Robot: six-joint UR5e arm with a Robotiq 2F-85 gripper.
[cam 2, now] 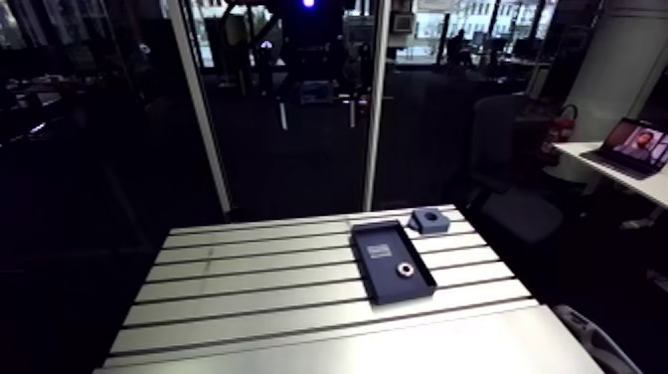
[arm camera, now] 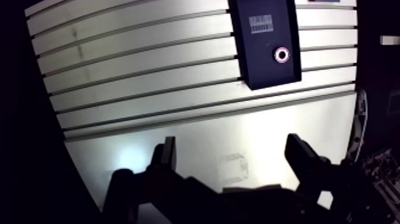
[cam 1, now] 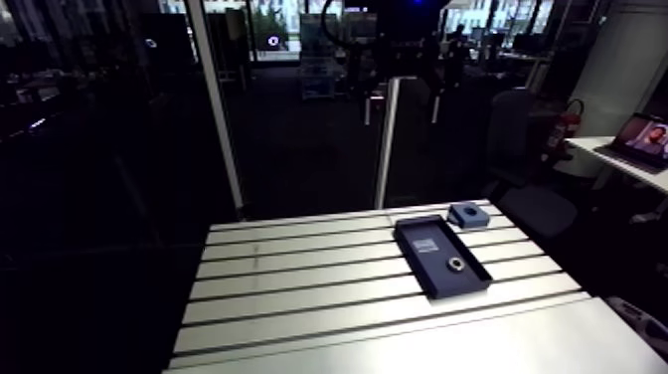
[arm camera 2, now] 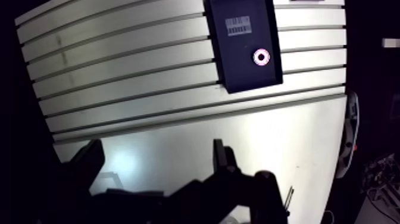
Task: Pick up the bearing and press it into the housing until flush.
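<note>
The gripper point(arm camera: 231, 146) sits closest, its 2 fingers point(arm camera: 168, 156) spread wide with nothing between them, hovering over the smooth front strip of the table point(arm camera: 149, 77). Ahead of them and off to one side, across several slots, a dark tray point(arm camera: 262, 65) lies with its long axis running away from the gripper. A barcode label point(arm camera: 260, 24) marks its far half. The bearing point(arm camera: 281, 55) rests flat in the near half, well apart from the fingers, with its bore pointing straight up, so it has no long axis to align to. In the arm view the blue housing point(cam 1: 468, 214) stands just beyond the tray's far corner. The step in hand looks like the approach: centre over the ring, descend vertically, keep both fingers clear of the tray walls, and close evenly on the outer race so it stays level.
</note>
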